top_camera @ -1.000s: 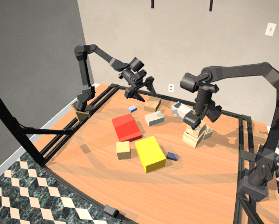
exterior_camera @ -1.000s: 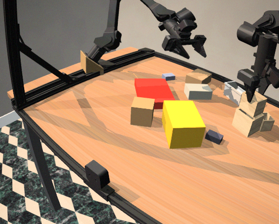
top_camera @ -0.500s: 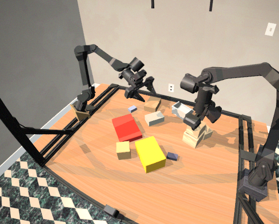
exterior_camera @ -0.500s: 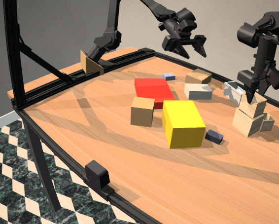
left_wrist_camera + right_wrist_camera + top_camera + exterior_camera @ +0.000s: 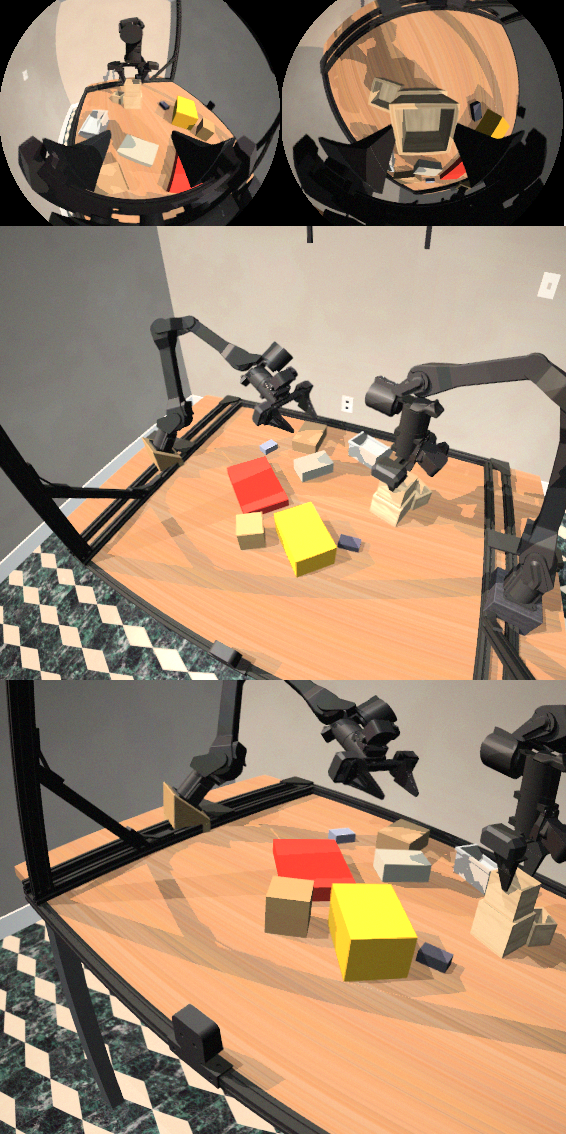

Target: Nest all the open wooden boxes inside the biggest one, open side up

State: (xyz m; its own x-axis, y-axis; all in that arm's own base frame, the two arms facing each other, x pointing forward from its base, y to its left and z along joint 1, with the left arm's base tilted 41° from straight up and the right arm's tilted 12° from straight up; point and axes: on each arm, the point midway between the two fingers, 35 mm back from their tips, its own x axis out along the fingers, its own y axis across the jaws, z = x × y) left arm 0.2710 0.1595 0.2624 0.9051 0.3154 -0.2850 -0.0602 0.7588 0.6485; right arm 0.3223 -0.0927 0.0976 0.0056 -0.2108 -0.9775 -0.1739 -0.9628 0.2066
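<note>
The biggest wooden box (image 5: 385, 512) (image 5: 501, 930) stands on the table. My right gripper (image 5: 519, 882) (image 5: 424, 126) is shut on a middle-sized wooden box (image 5: 511, 900) (image 5: 422, 119), open side up, one finger on each side. That box sits at the mouth of the biggest box, its upper part standing well above the rim; how deep it reaches is hidden. A small wooden box (image 5: 423, 498) (image 5: 541, 932) (image 5: 386, 94) stands close beside the biggest one, open side up. My left gripper (image 5: 304, 423) (image 5: 400, 796) (image 5: 141, 134) is open and empty, high above the far side.
A white tray (image 5: 367, 448) (image 5: 95, 122) lies behind the boxes. A grey-white block (image 5: 312, 467), a brown block (image 5: 307, 437) and a small blue block (image 5: 268, 446) lie farther left. A red box (image 5: 257, 483), a yellow box (image 5: 305, 531), a tan cube (image 5: 250, 528) and a dark block (image 5: 349, 543) lie nearer the front.
</note>
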